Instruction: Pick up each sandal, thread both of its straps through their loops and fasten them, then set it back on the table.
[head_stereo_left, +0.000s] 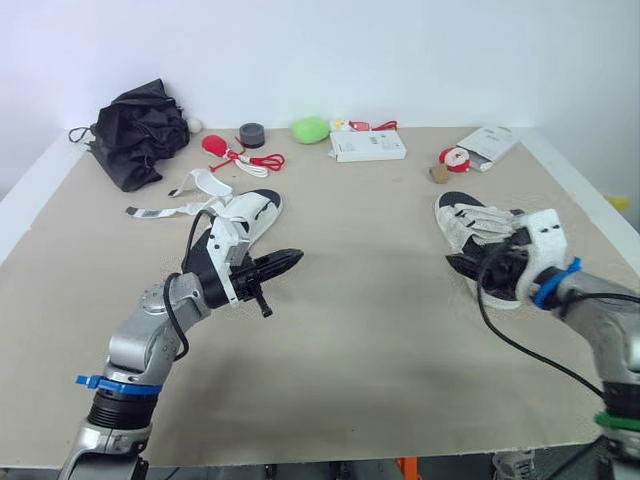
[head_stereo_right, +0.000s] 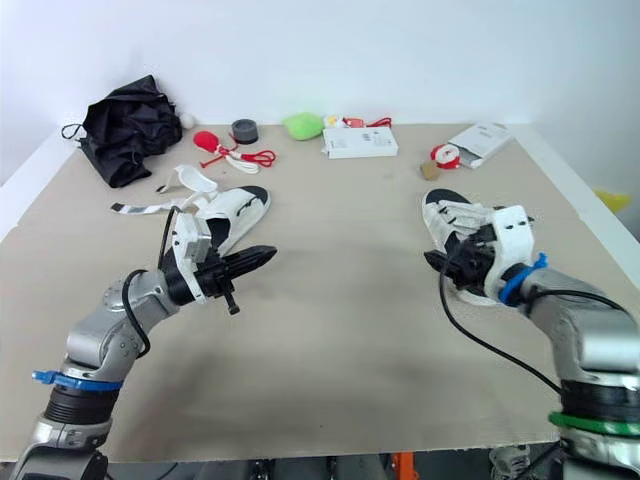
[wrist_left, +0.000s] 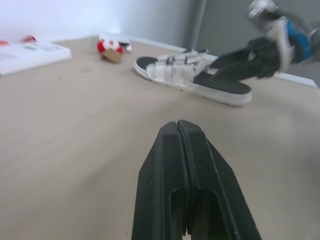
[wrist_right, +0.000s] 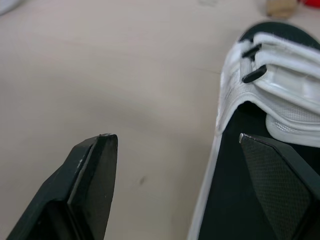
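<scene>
Though flat on the table (head_stereo_left: 380, 300), white sandal (head_stereo_left: 252, 212), black footbed (head_stereo_left: 263, 197), loose straps (head_stereo_left: 160, 211).

My left arm (head_stereo_left: 150, 335) and right arm (head_stereo_left: 605, 315) are silver-grey metal. Each carries a white wrist housing (head_stereo_left: 225, 240), a looping black cable (head_stereo_left: 175, 320) and a blue tie (head_stereo_left: 100, 382). The left tool (head_stereo_left: 293, 258) and right tool (wrist_right: 177, 136) have matte black tapered fingers.

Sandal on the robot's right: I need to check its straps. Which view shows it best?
Left wrist view: nearly the whole sandal shows side-on, straps across it. The right wrist view crops it to one edge; in the eye views the right gripper covers part.
</scene>
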